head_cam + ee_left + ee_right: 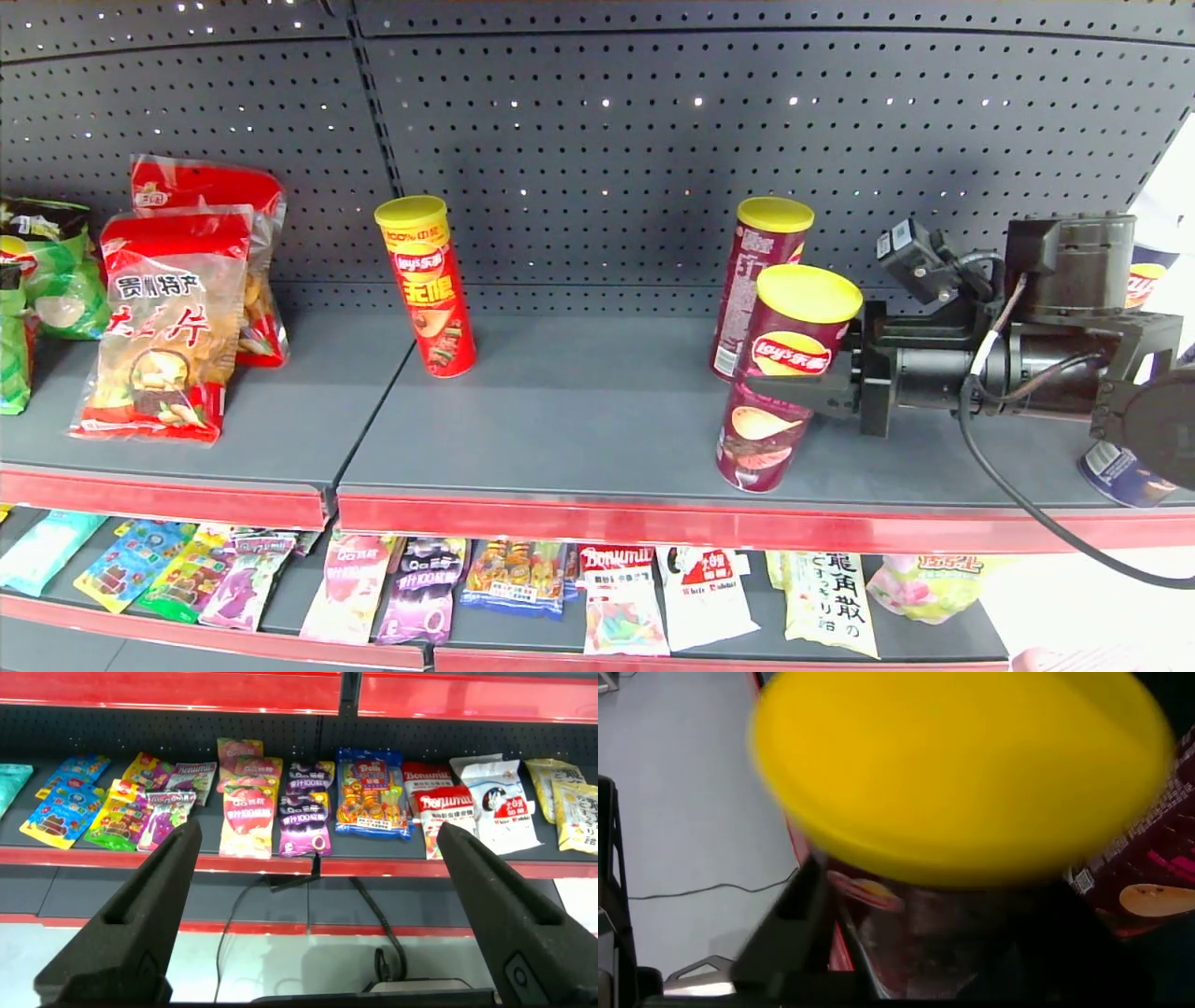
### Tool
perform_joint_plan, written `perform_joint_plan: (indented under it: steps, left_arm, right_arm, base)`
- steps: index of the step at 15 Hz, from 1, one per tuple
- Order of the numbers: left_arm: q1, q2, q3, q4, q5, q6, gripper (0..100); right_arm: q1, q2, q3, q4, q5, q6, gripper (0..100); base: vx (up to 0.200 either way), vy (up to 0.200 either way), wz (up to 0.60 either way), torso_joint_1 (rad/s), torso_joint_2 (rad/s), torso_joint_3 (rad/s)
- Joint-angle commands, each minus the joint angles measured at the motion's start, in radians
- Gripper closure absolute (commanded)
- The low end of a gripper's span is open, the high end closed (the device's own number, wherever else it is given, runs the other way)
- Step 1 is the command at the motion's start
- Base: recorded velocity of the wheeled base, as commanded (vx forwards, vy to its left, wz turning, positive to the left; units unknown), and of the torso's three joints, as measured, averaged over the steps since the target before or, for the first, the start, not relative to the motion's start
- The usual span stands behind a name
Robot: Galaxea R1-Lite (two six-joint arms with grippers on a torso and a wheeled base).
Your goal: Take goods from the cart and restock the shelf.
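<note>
Head view: the right pincer (805, 390) is clenched on a maroon can (789, 355), slightly tilted at the shelf (597, 429) front edge. A second maroon can (758, 280) stands just behind the held one. A red can (428, 285) stands well beyond the fingertips.

Left wrist view: the left pincer (318, 831) is released, its fingers (149, 915) spread wide. Snack bags (280, 803) lie beyond them.

Right wrist view: the held can's yellow lid (962, 765) sits directly ahead of the pincer.

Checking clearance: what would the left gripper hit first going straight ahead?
Likely the purple candy bag on the lower shelf, centred ahead of the open left gripper; depth is unclear.
</note>
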Motion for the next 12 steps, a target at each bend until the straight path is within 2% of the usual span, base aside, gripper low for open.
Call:
perform_joint_plan:
  steps: [1, 7, 11, 12]
  left_arm:
    - [0.001, 0.000, 0.000, 0.000, 0.000, 0.000, 0]
    - [0.001, 0.000, 0.000, 0.000, 0.000, 0.000, 0]
    - [-0.001, 0.000, 0.000, 0.000, 0.000, 0.000, 0]
    - [-0.001, 0.000, 0.000, 0.000, -0.001, 0.000, 0]
  right_arm:
    - [-0.002, 0.000, -0.002, -0.007, 0.000, -0.001, 0]
    - [-0.017, -0.017, 0.008, -0.010, -0.028, 0.004, 0]
    - [-0.049, -0.087, 0.094, -0.007, -0.041, 0.004, 0]
    - [-0.045, -0.126, 0.160, -0.007, -0.041, 0.002, 0]
  base:
    - [0.000, 0.000, 0.00, 0.000, 0.00, 0.000]
    - [0.000, 0.000, 0.00, 0.000, 0.00, 0.000]
    - [0.000, 0.000, 0.00, 0.000, 0.00, 0.000]
    - [0.000, 0.000, 0.00, 0.000, 0.00, 0.000]
